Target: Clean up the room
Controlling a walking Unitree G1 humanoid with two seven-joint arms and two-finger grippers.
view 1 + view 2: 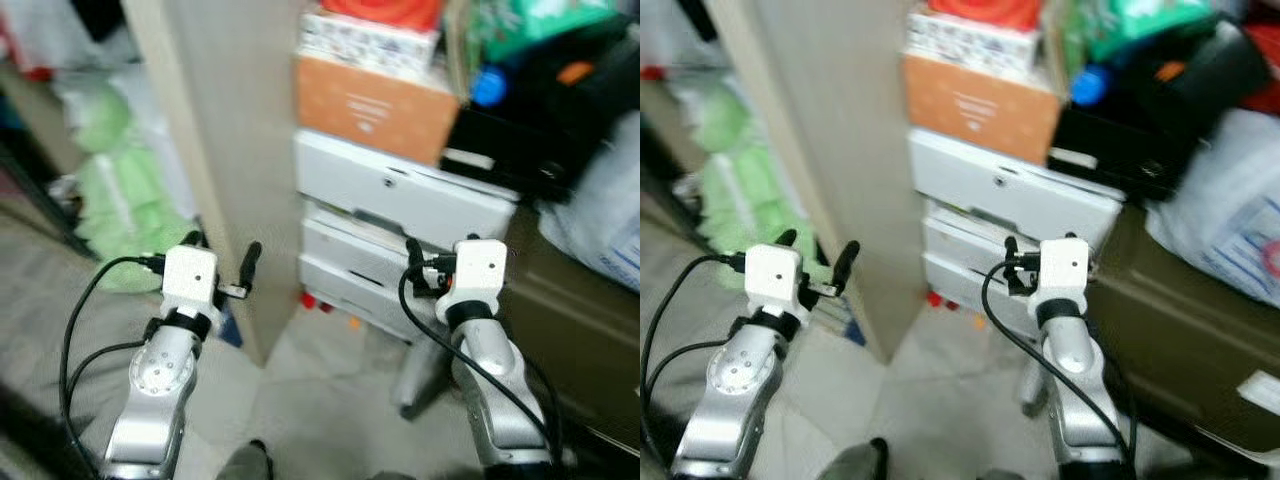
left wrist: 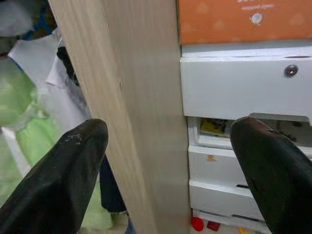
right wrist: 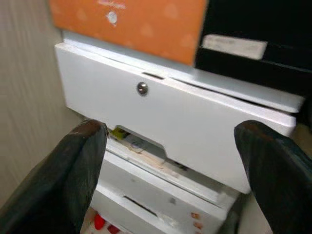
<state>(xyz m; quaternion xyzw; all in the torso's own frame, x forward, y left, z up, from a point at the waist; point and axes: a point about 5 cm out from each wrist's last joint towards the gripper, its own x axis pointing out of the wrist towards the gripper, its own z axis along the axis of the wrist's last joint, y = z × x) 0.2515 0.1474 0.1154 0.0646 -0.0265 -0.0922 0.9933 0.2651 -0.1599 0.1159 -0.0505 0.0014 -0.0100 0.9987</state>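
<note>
A white drawer unit point(image 1: 400, 195) stands before me with an orange box point(image 1: 375, 105) on top. One drawer is a little ajar, and a yellow item point(image 3: 119, 132) peeks from the gap under its front. My left gripper point(image 1: 222, 246) is open and empty, held in front of a tall pale wooden panel point(image 1: 230, 130). My right gripper point(image 3: 170, 144) is also open and empty, a short way from the drawer fronts. Small red bits point(image 1: 312, 301) lie on the floor at the foot of the drawers.
Soft green stuff point(image 1: 120, 190) is heaped left of the panel. A black bag point(image 1: 540, 130) and a blue cap point(image 1: 489, 87) sit at the upper right. Below them are a white plastic bag point(image 1: 610, 220) and a dark olive box point(image 1: 570, 320). The pale floor point(image 1: 320, 400) has a few small things on it.
</note>
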